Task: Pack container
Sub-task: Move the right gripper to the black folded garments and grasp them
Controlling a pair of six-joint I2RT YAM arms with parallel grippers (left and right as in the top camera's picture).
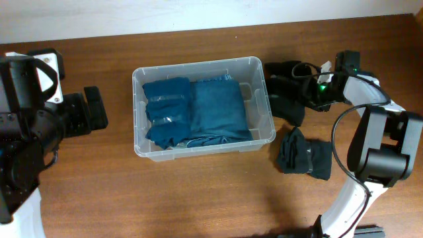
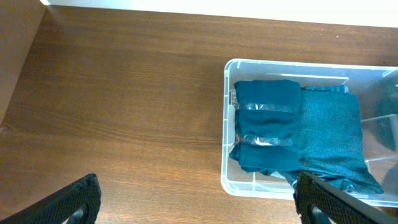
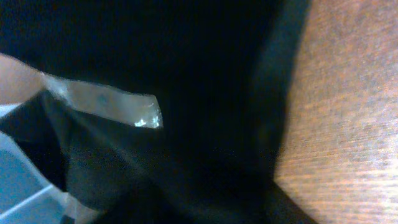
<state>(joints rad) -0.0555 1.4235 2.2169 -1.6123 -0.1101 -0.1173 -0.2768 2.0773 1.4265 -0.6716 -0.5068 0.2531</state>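
The clear plastic container (image 1: 205, 149) stands mid-table and holds two folded blue garments, a darker one (image 1: 166, 109) on the left and a lighter one (image 1: 218, 109) on the right. It also shows in the left wrist view (image 2: 227, 124). My left gripper (image 2: 199, 208) is open and empty over bare table left of the container (image 1: 96, 109). My right gripper (image 1: 312, 89) is down on a black garment (image 1: 285, 92) just right of the container. Black cloth (image 3: 205, 74) fills the right wrist view and hides the fingers.
A second black folded garment (image 1: 304, 156) lies on the table in front of the right gripper. A clear plastic band (image 3: 106, 102) crosses the black cloth. The container's corner (image 3: 22, 190) shows at the lower left of the right wrist view. The table's far edge meets a white wall.
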